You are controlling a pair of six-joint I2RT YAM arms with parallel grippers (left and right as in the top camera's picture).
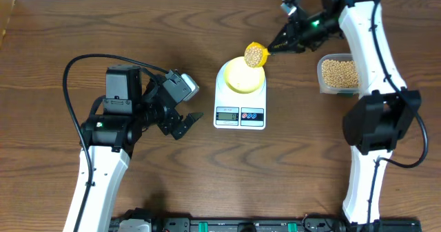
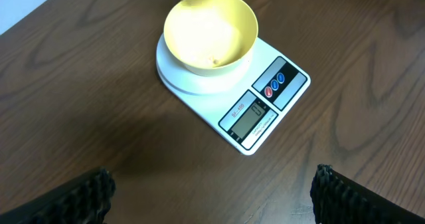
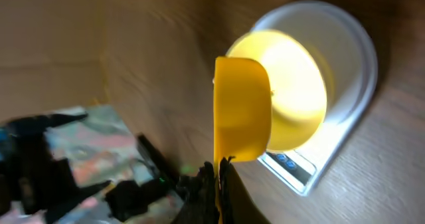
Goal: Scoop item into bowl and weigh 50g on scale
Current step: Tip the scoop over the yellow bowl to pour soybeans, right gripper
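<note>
Brimming with round beans, scoop overhangs smooth bowl.

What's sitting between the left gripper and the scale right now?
Nothing: only bare wooden table separates the open left gripper from the scale, clearest in the overhead view.

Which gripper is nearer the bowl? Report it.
Right. The right gripper holds the loaded scoop over the bowl; the left gripper hangs open beside the scale, well clear.

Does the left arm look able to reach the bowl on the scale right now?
Probably yes: the open left gripper sits beside the scale with bare table between them, but the right gripper's loaded scoop hangs over the bowl's rim.
</note>
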